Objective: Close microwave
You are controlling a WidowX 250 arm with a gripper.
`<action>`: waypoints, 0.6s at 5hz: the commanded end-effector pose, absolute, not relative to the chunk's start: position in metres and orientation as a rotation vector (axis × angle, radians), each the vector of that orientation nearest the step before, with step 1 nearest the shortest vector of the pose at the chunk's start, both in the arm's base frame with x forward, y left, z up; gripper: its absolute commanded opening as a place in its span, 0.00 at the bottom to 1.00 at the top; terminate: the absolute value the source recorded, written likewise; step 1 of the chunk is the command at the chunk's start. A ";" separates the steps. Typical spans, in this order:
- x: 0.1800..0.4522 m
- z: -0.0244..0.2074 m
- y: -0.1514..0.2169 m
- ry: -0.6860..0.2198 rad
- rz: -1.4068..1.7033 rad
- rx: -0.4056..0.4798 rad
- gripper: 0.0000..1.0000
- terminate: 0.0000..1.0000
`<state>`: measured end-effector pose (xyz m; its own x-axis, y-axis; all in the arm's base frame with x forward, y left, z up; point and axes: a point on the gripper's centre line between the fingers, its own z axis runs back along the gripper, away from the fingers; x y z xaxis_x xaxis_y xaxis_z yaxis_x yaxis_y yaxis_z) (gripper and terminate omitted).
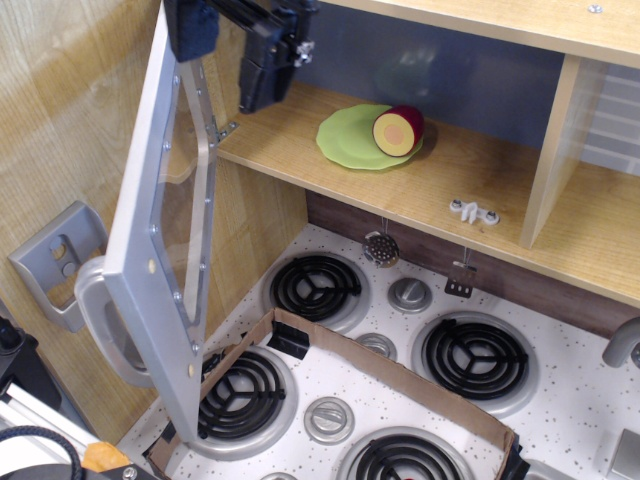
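Note:
The microwave [300, 150] is a wooden compartment with a blue back wall. Its grey door [160, 240], with a clear window, stands wide open, swung out to the left. The chunky door handle [95, 310] is on the outer side, low at the left. My gripper [228, 55] is open and empty at the top left, by the door's upper edge near the hinge. One finger [190, 28] overlaps the door's top; I cannot tell whether it touches. The other finger [265, 75] hangs inside the compartment opening.
A green plate [350, 140] with a cut red fruit [398, 130] sits inside the microwave. A white latch piece [473, 211] lies on the shelf edge. Below are stove burners [315, 285], knobs and a cardboard strip [390, 370]. A grey wall holder [55, 255] is at the left.

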<state>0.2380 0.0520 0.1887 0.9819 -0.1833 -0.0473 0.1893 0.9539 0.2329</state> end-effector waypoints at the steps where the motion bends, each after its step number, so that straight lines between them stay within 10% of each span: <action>1: 0.216 0.214 0.066 0.037 -0.179 0.283 1.00 0.00; 3: 0.190 0.207 0.086 0.118 -0.161 0.296 1.00 0.00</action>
